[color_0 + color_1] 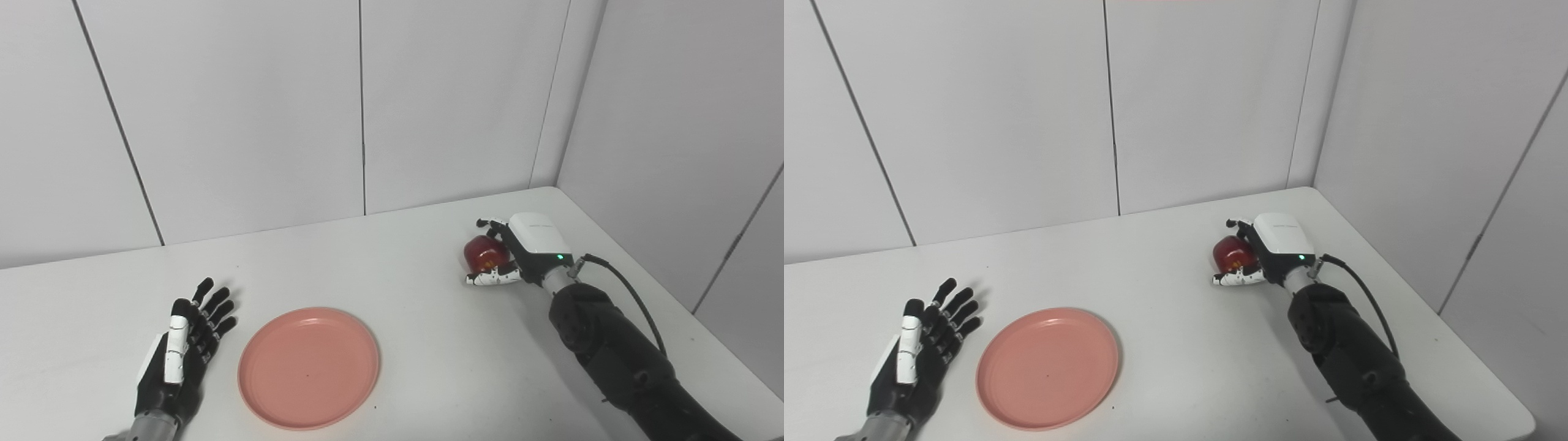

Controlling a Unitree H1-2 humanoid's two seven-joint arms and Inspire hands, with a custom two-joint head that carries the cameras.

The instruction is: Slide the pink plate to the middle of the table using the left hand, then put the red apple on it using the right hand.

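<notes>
The pink plate (308,366) lies flat near the table's front edge, a little left of centre, with nothing on it. My left hand (184,346) rests just left of the plate, fingers spread and open, not touching it. At the far right, the red apple (484,254) sits on the table inside my right hand (511,254). Its fingers curl over the apple's far side and the thumb lies along the near side, so the hand is around the apple. The palm hides part of the apple.
The white table (398,275) is bounded by white wall panels behind and on the right. Its right edge (1476,343) runs close to my right arm. A black cable (631,294) loops off the right wrist.
</notes>
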